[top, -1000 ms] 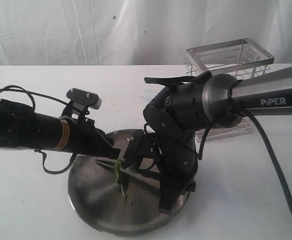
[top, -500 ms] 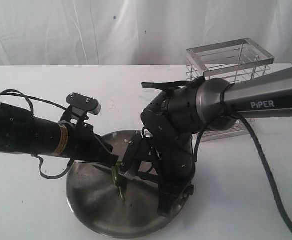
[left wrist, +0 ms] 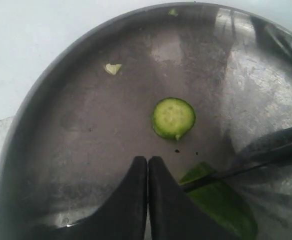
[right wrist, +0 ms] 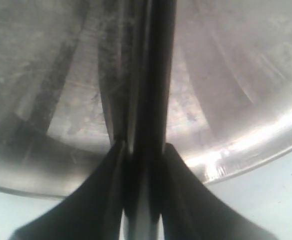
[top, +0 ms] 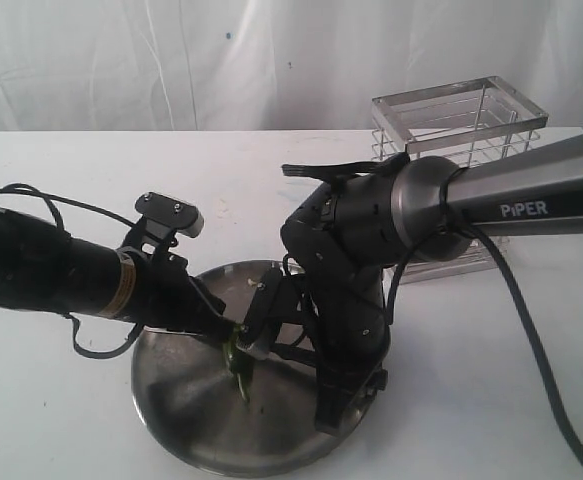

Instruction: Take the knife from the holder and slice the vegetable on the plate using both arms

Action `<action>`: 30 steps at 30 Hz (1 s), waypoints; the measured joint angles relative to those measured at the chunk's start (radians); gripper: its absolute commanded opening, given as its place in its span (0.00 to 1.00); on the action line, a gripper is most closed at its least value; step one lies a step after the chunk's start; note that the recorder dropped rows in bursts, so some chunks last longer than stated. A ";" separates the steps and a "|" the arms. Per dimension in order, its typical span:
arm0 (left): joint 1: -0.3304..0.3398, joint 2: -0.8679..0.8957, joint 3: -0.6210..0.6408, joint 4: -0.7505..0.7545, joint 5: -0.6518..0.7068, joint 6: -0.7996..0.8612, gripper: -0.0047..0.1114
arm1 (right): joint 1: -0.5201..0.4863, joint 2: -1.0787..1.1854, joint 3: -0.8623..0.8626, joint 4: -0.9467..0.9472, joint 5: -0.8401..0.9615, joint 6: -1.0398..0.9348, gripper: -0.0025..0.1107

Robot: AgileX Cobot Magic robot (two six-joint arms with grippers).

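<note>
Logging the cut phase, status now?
Right gripper shut on knife. Left gripper shut, beside vegetable. Slice on plate. Nothing blocking.

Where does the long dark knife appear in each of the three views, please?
Exterior view: the long dark knife is mostly hidden between the two arms over the centre of the round steel plate; only a short part shows.
Left wrist view: its blade enters from the right edge and meets the green vegetable.
Right wrist view: it runs up the middle, gripped between the right fingers.
Shared landmark: the plate.
</note>
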 measured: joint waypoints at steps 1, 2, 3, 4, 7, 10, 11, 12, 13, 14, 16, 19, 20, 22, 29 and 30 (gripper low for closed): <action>0.000 -0.002 0.000 0.013 0.000 -0.008 0.11 | 0.000 0.000 0.000 0.000 0.000 0.000 0.02; 0.000 -0.006 0.000 0.020 0.000 -0.012 0.11 | 0.000 0.000 0.000 0.000 0.000 0.000 0.02; 0.000 -0.009 0.000 0.024 0.000 -0.015 0.11 | 0.000 0.000 0.000 0.000 0.000 0.000 0.02; 0.000 -0.014 0.000 0.030 0.000 -0.018 0.11 | 0.000 0.000 0.000 0.000 0.000 0.000 0.02; -0.002 -0.018 0.000 0.035 0.013 -0.022 0.11 | 0.000 0.000 0.000 0.000 0.000 0.000 0.02; -0.002 0.012 0.000 0.035 0.032 -0.022 0.11 | 0.000 0.000 0.000 0.000 0.000 0.000 0.02; -0.002 0.032 0.000 0.033 0.032 -0.022 0.11 | 0.000 0.000 0.000 0.000 0.000 0.000 0.02; -0.002 0.058 0.000 0.022 0.030 -0.025 0.11 | 0.000 0.000 0.000 0.000 0.000 -0.002 0.02; 0.000 0.080 -0.010 0.014 0.028 -0.024 0.11 | 0.000 0.000 0.000 0.000 0.000 -0.004 0.02; 0.000 0.097 -0.016 0.002 0.021 -0.024 0.11 | 0.000 0.000 0.000 0.000 0.000 -0.004 0.02; 0.002 0.115 -0.021 -0.014 0.005 -0.027 0.11 | 0.000 0.000 0.000 0.000 0.000 -0.006 0.02; 0.002 0.113 -0.026 -0.012 0.001 -0.027 0.11 | 0.000 0.000 0.000 0.000 0.000 -0.006 0.02; 0.002 0.106 -0.026 -0.012 -0.001 -0.027 0.11 | 0.000 0.000 0.000 0.000 0.000 -0.006 0.02; 0.002 0.087 -0.029 0.005 0.001 -0.027 0.11 | 0.000 0.000 0.000 -0.002 0.000 -0.008 0.02; 0.000 -0.050 -0.019 0.116 0.004 -0.082 0.11 | 0.000 0.001 0.000 -0.004 0.002 -0.009 0.02; 0.000 -0.058 -0.019 0.145 0.006 -0.109 0.11 | 0.000 0.001 0.000 -0.004 0.002 -0.009 0.02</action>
